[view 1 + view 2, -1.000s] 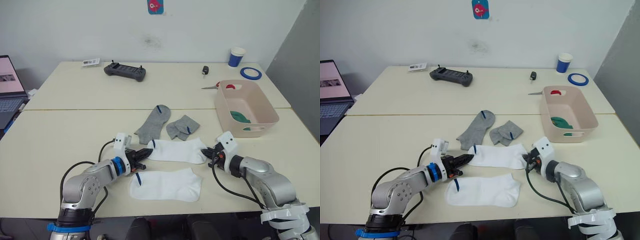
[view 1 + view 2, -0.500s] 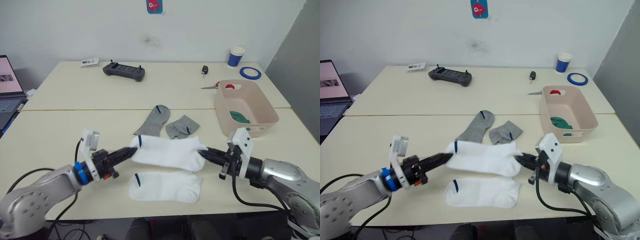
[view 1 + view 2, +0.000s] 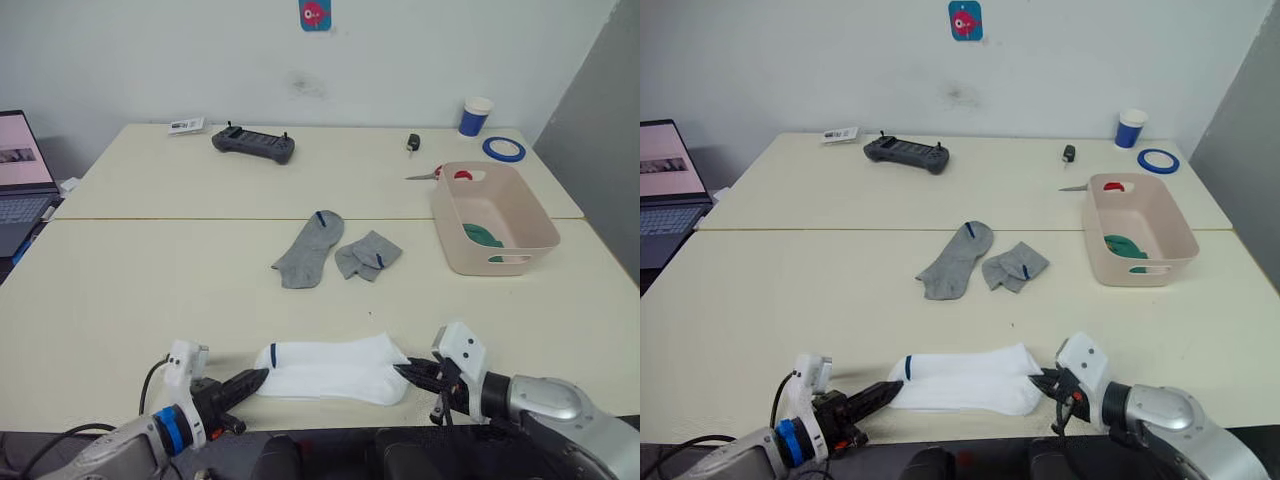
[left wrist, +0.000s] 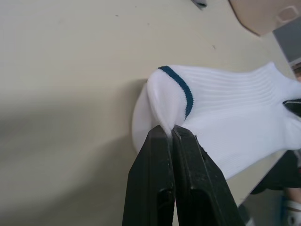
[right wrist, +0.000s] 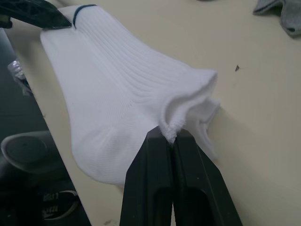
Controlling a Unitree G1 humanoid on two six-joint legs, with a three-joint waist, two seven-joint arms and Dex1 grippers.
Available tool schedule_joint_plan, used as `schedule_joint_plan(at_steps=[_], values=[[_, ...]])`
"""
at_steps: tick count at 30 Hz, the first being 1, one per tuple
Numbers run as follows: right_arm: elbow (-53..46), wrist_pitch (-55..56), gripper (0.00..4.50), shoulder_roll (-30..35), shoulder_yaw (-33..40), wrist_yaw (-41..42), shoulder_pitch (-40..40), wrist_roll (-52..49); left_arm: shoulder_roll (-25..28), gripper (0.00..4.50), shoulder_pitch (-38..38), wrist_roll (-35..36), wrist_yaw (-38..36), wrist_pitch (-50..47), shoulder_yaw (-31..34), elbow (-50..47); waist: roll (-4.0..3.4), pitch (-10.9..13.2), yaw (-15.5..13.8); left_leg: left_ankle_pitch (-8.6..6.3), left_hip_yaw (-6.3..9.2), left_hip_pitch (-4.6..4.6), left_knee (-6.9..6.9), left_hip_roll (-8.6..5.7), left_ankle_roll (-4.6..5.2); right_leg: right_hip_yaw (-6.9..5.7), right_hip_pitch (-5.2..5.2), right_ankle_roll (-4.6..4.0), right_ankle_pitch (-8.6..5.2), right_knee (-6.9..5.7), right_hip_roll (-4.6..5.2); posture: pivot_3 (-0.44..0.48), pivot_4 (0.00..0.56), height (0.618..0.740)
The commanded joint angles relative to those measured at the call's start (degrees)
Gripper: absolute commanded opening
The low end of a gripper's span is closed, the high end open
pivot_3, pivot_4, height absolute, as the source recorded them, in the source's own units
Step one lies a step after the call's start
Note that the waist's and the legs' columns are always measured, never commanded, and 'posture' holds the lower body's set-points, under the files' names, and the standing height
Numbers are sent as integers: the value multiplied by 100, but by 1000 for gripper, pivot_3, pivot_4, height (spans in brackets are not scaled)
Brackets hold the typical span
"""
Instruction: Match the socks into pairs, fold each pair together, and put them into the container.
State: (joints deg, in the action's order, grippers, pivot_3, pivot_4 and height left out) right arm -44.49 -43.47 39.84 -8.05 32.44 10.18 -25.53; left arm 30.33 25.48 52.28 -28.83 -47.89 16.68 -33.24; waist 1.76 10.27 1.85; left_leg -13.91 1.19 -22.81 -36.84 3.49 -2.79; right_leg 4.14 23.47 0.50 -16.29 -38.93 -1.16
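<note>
Two white socks (image 3: 330,367) lie stacked one on the other near the table's front edge. My left gripper (image 3: 258,378) is shut on the toe end with the blue mark (image 4: 178,84). My right gripper (image 3: 403,371) is shut on the cuff end (image 5: 188,113) of the upper white sock. Two grey socks sit mid-table: a long flat one (image 3: 305,249) and a crumpled one (image 3: 367,254). The pink-beige container (image 3: 492,216) stands at the right with a dark green sock (image 3: 483,235) inside.
A black controller (image 3: 253,143), a small card (image 3: 186,126), a blue-white paper cup (image 3: 474,115), a blue tape roll (image 3: 501,148), scissors (image 3: 430,175) and a small dark object (image 3: 411,142) lie on the far table. A laptop (image 3: 22,170) stands at the far left.
Both grippers have carried the upper white sock toward the front edge and lowered it onto the other white sock, so the two now lie stacked. The camera view shifted slightly.
</note>
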Motion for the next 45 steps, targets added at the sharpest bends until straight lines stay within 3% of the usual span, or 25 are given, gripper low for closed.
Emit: schedule_joint_plan(at_steps=[1, 11, 21, 25, 30, 35, 36, 41, 45], values=[[135, 419, 25, 31, -111, 8, -31, 364, -121, 0, 84, -593, -113, 553, -310, 135, 1, 0, -1, -1, -3, -2, 0, 0, -1, 0, 1, 0, 0, 0, 0, 0, 150, 740], [346, 571, 25, 27, -416, 50, -78, 811, -237, 0, 184, -1163, -180, 1006, -699, 245, -1, -3, -2, -1, -3, -1, 0, 0, -1, -2, -1, 1, 0, 1, -4, 0, 150, 740], [514, 534, 25, -30, -470, 23, -116, 1007, -158, 0, 365, -1229, -369, 1235, -725, 219, -2, -4, 0, -2, -3, 1, 2, 2, -1, -2, 0, 2, -1, 2, -4, 0, 150, 740], [488, 620, 1033, -93, -291, 80, -72, 881, -36, 978, 475, -1351, -533, 1401, -758, 123, -3, -7, 1, -2, -4, 1, 2, 3, -2, -2, 1, 2, -1, 2, -3, 0, 150, 740], [314, 537, 2853, -20, 149, 248, -12, 569, 266, 2460, 812, -1587, -934, 1880, -512, -82, -2, -6, 1, -3, -5, 0, 3, 6, -3, 0, 2, 1, -2, 3, -3, 0, 150, 740], [20, 117, 4500, 56, 802, 530, -10, -242, 234, 4028, 842, -1012, -848, 1785, 239, -197, 1, -1, 1, -3, 0, -2, 6, 9, -3, -4, 6, -1, -3, 3, -3, 0, 150, 740], [-28, 39, 4500, 85, 891, 561, -14, -357, 257, 4253, 844, -850, -850, 1659, 364, -205, 1, 0, 2, -3, 1, -3, 6, 8, -3, -5, 6, -1, -3, 3, -3, 0, 150, 740], [-17, 13, 4500, 80, 896, 443, -164, -376, 250, 4253, 689, -483, -564, 1139, 564, -198, 3, 1, 2, -4, -6, -5, 5, 7, -4, -4, 6, 1, -4, 6, -4, 0, 150, 740], [292, 159, 4500, -189, 485, 206, -234, -81, 53, 4253, 265, -442, -87, 752, 121, -229, 4, 0, 4, -4, -4, -4, 5, 6, -4, -4, 4, 1, -4, 6, -10, 0, 150, 740]])
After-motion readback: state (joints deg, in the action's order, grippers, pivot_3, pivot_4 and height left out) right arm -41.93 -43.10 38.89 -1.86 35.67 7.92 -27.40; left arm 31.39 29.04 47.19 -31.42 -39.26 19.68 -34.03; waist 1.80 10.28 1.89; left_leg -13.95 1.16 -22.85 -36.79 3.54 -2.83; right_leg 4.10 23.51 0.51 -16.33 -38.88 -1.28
